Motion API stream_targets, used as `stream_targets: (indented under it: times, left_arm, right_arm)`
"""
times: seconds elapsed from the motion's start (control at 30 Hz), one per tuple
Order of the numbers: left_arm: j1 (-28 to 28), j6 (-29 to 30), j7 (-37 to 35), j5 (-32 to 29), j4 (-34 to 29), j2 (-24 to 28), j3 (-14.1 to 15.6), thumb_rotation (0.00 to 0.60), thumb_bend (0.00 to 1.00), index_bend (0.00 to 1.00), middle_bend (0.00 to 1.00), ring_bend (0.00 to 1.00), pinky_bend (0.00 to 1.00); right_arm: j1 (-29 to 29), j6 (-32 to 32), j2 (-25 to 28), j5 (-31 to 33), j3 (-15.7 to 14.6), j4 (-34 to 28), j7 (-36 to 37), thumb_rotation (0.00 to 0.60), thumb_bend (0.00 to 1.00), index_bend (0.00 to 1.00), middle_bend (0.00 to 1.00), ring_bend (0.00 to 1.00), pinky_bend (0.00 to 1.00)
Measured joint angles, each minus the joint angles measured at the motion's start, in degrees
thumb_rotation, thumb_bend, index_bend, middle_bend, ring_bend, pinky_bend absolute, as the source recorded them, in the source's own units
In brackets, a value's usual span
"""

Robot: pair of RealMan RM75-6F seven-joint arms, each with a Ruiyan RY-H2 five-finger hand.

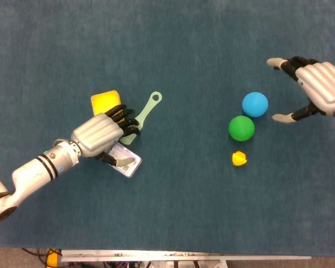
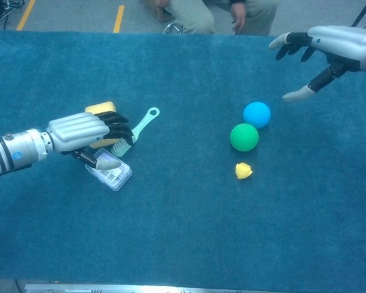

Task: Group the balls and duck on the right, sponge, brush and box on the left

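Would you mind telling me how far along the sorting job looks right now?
Nearly finished. The blue ball, green ball and duck sit together on the right. The sponge, brush and box are clustered on the left, with the left hand over them. The right hand hovers open. What's left: withdrawing the left hand.

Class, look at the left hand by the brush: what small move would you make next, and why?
Probably lift the left hand clear. The brush, sponge and box already sit together on the left, apart from the balls and duck.
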Motion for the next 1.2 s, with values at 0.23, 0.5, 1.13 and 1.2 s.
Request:
stream_targets:
  times: [0.23, 0.5, 1.13, 1.2]
  left_arm:
    - [1.0, 3.7, -0.9, 0.0, -3.9, 3.5, -0.6, 0.123, 0.25, 0.22, 0.19, 0.01, 0.0]
    - [3.8, 9.6, -1.3, -2.5, -10.1, 10.6, -2.9, 0.127, 0.25, 0.22, 0.19, 0.01, 0.0]
    - [21.3, 24.7, 3.1, -19.4, -18.7, 22.3, -8.8, 0.254, 0.25, 0.22, 0.18, 0.02, 0.0]
    - [23.3, 26.8, 3.4, -20.1, -19.4, 22.7, -9.1, 0.255, 0.25, 0.22, 0.18, 0.02, 0.0]
  right_arm:
    - [-1.0, 0.8, 0.7, -0.7, -0.2, -0.7, 0.0, 0.443, 0.05, 0.14, 0.24, 0.17, 0.24]
    - [-3.7, 4.5, 2.5, -2.4, -0.7, -1.8, 0.5, 0.46, 0.05, 0.14, 0.24, 0.17, 0.24]
    - [-17.3, 26.4, 2.7, -9.3, -3.4, -2.3, -6.7, 0.6, 0.15, 0.14, 0.24, 0.17, 0.24]
    - [-19.0, 28.5, 2.3, -10.1, -3.9, -2.4, -7.5, 0.6, 0.16, 0.14, 0.24, 0.17, 0.24]
